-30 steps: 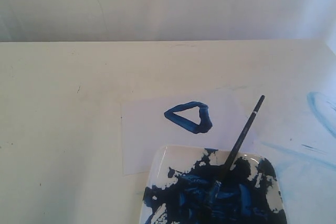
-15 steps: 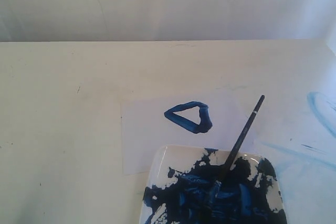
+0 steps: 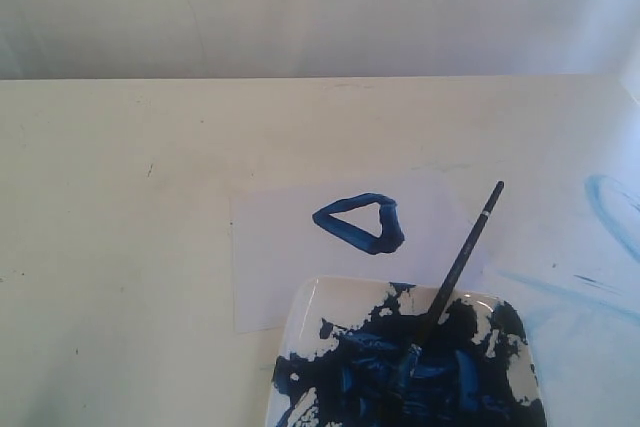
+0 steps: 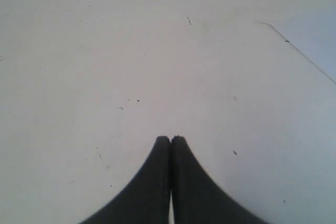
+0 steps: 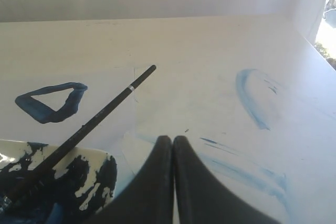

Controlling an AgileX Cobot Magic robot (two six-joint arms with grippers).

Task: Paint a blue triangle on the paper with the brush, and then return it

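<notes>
The blue triangle [image 3: 362,222] is painted in thick dark strokes on the paper [image 3: 275,247], one corner pointing left; the right wrist view shows the blue triangle [image 5: 50,102] too. The brush [image 3: 455,267] lies free, its bristle tip in the paint-smeared white dish [image 3: 310,312] and its black handle leaning out over the rim. In the right wrist view the brush [image 5: 100,115] slants beside my right gripper [image 5: 172,139], which is shut and empty, apart from it. My left gripper [image 4: 170,139] is shut over bare table, with a corner of the paper [image 4: 315,40] off to one side. Neither gripper shows in the exterior view.
Pale light-blue smears [image 3: 610,212] mark the table right of the paper; these smears [image 5: 249,98] also lie beyond my right gripper. The table's back edge meets a white wall [image 3: 300,7].
</notes>
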